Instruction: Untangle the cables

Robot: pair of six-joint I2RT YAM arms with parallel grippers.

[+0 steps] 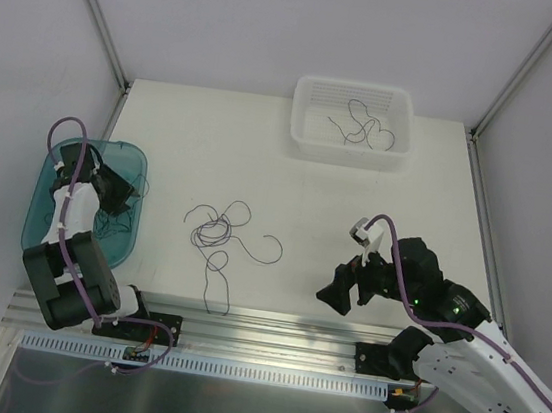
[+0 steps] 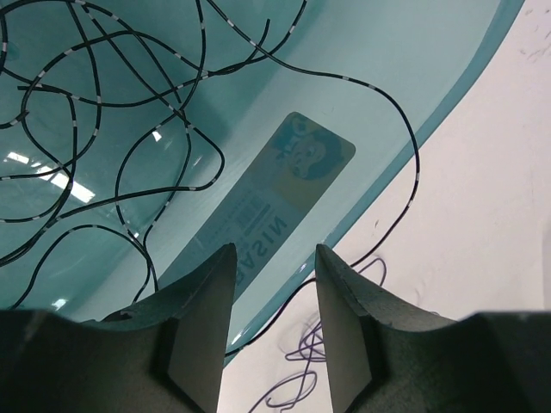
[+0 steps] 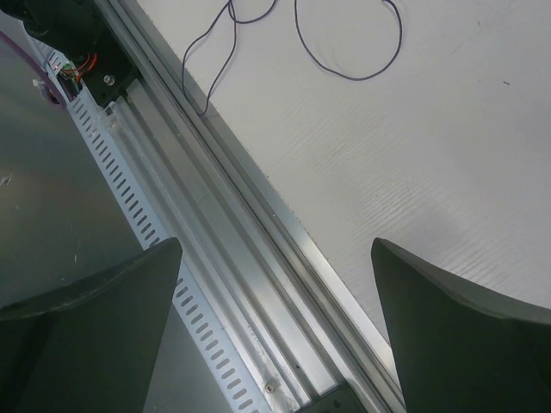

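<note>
Cables lie in three places, so the job looks partly done. A purple tangle with loose tails sits on the counter between the two sets of fingers, well apart from the right ones and nearer the left. One separated strand lies curled in the white basket, far beyond the right fingers. Several black strands lie looped in the teal tray directly under the left fingers. By my reading the counter clump has yet to be pulled apart, and the overlapping black loops may need sorting as well. The left fingers stand partly apart over the tray's rim; nothing is clamped in the gap, though one black strand spills over the rim and crosses just below their tips. The right fingers are spread wide and empty, hovering above the aluminium rail at the counter's near edge. How tightly the clump is knotted is too fine to judge from above. The left arm covers part of the tray in that view, and the wrist view cuts off the black loops at its top and left edges.
</note>
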